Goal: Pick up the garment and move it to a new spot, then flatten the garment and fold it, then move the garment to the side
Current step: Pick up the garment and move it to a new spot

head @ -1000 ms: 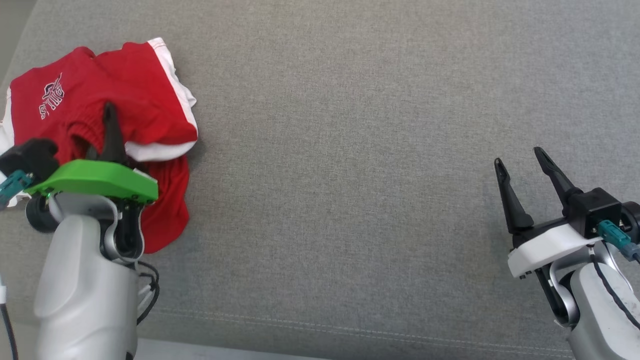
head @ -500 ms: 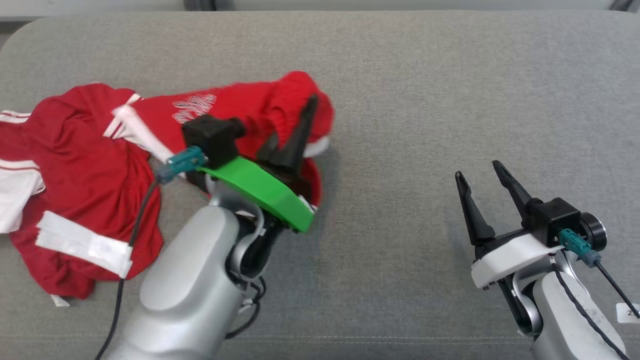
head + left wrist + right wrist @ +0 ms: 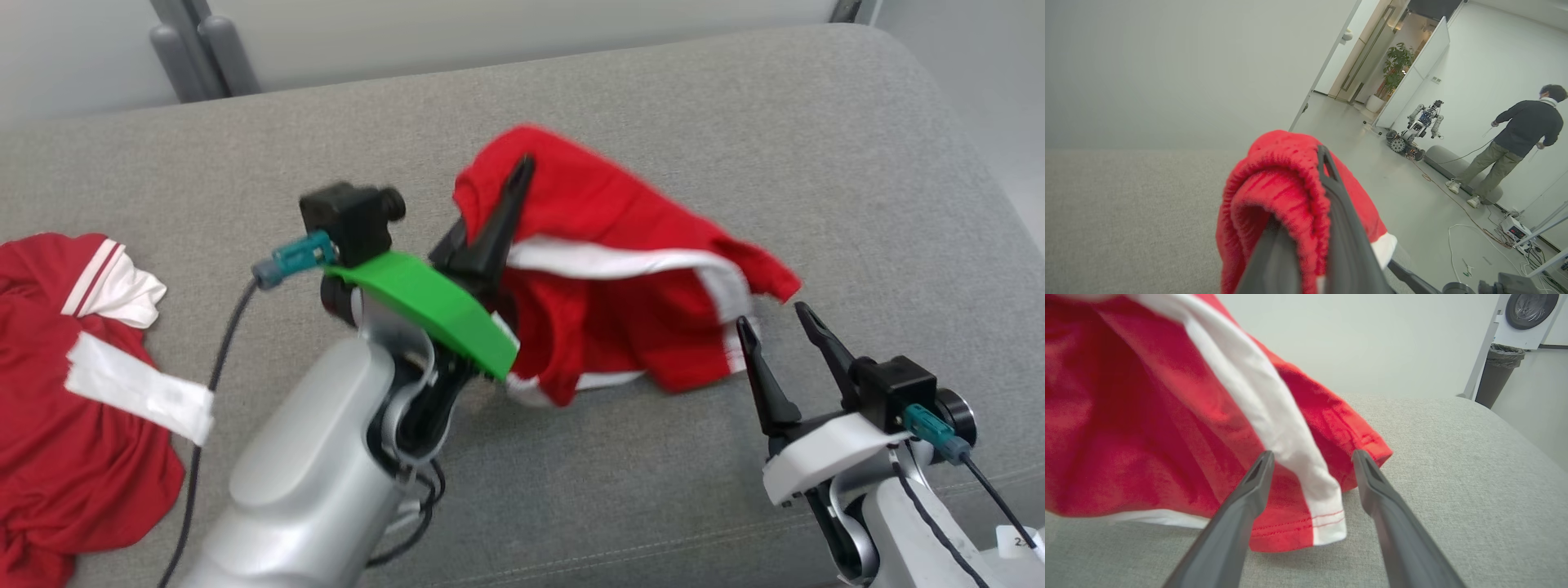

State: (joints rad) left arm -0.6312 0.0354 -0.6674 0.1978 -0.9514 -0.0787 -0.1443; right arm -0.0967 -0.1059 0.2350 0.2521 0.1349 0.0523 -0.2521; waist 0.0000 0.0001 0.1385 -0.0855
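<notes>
A red garment with white stripes [image 3: 620, 302] hangs bunched from my left gripper [image 3: 514, 184], which is shut on its ribbed red edge above the middle of the grey cushion [image 3: 653, 122]. In the left wrist view the red ribbed cloth [image 3: 1278, 183] wraps over my left gripper [image 3: 1306, 171], hiding one finger. The garment's lower hem hangs just above the cushion. My right gripper [image 3: 772, 318] stands open just right of the hem. In the right wrist view its fingers [image 3: 1312, 455] frame the white stripe of the garment [image 3: 1147, 416] without touching it.
A second red and white garment [image 3: 73, 392] lies crumpled at the cushion's left end. Beyond the cushion, a person [image 3: 1519, 134] stands by another robot [image 3: 1414, 130] with cables on the floor. A dark bin [image 3: 1498, 371] stands past the right end.
The head camera has shifted. My left gripper has carried the red garment rightward, off the other garment, until its hem hangs near my open right gripper.
</notes>
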